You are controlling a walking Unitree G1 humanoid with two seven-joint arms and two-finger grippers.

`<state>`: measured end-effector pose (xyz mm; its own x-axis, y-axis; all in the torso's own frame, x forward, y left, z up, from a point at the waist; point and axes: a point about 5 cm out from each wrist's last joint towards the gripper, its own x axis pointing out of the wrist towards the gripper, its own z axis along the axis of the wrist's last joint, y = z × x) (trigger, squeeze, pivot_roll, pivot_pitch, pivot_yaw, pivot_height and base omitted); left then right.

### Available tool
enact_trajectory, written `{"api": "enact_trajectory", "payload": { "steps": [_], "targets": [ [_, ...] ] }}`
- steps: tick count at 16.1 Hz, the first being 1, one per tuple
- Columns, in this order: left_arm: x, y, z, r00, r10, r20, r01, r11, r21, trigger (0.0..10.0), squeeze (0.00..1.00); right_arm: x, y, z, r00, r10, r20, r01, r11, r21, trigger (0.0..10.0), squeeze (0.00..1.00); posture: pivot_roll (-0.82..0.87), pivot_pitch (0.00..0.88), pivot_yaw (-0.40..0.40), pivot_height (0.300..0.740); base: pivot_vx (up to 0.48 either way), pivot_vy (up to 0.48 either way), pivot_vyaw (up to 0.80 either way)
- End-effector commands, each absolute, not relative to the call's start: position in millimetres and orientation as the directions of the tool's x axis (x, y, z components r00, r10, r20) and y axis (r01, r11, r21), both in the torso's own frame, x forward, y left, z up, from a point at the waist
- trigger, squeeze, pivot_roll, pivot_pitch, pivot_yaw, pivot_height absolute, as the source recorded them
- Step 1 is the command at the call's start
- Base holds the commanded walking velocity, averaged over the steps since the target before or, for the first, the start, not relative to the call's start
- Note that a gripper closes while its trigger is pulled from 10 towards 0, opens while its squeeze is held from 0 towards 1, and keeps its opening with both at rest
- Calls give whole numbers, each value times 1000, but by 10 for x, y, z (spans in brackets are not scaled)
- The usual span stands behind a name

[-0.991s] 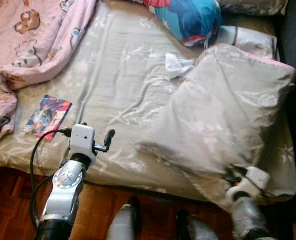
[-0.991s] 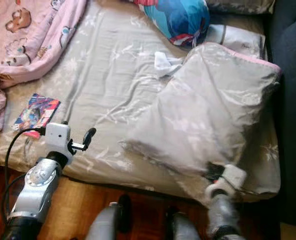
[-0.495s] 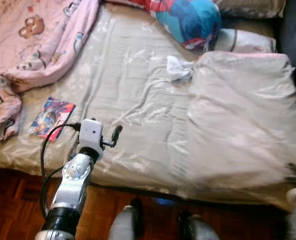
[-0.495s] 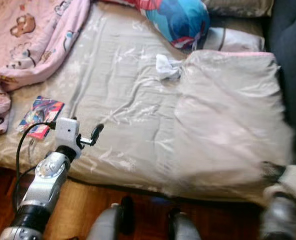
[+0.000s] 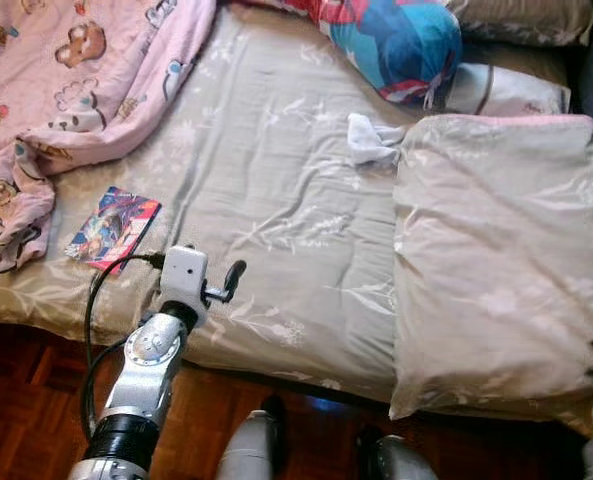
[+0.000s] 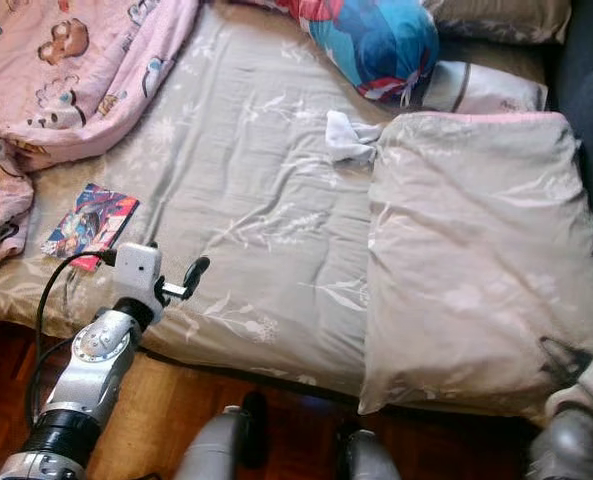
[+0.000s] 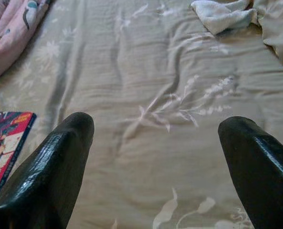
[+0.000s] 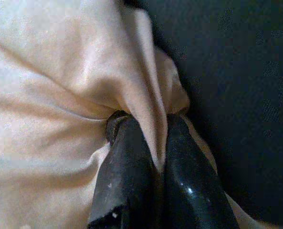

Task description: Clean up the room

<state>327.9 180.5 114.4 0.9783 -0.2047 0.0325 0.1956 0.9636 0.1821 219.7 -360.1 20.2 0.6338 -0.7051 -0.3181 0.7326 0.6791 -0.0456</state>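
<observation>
Since a second ago the right gripper (image 8: 153,157), clenched on a fold of the beige duvet (image 5: 496,260), has drawn it flat along the bed's (image 5: 276,180) right side; bed-making in hand, next release, while the left gripper (image 7: 155,157) hovers open above the sheet

Place: home bedroom | Landmark: bed with beige floral-print sheet (image 5: 276,190) | On bed, head end: blue-and-red character pillow (image 5: 396,45), beige folded duvet (image 5: 496,260) below it | On bed, far left: pink cartoon-bear blanket (image 5: 66,80), colourful comic booklet (image 5: 114,228) just beside it | Below bed edge: dark reddish parquet floor (image 5: 26,380)
</observation>
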Motion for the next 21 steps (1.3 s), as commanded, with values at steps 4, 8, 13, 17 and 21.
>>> {"api": "enact_trajectory", "payload": {
  "steps": [4,8,13,17,21],
  "targets": [
    [3244,1842,1046,978,-209,1,205,961,186,10000,0,2041,-3543,36,579,-724,-374,766,641,-55,10000,1000,113,274,44,740,0,0,0],
    [3276,1824,1051,977,-214,4,209,961,180,10000,0,2220,-3548,233,632,-732,-253,749,662,-44,10000,1000,109,260,43,740,0,0,0],
    [3212,2036,774,994,-84,-72,95,983,157,10000,0,2686,-3002,405,863,-496,-92,500,866,21,10000,1000,95,233,38,740,0,0,0],
    [3011,2220,399,977,16,-214,16,989,148,10000,0,2766,-2507,177,941,-268,-205,286,956,62,10000,0,88,181,5,740,0,0,0],
    [2740,2282,-10,911,96,-400,-44,990,136,10000,0,2622,-2152,-183,897,-83,-435,132,988,84,10000,0,99,123,-30,740,0,0,0]
  ]
}}
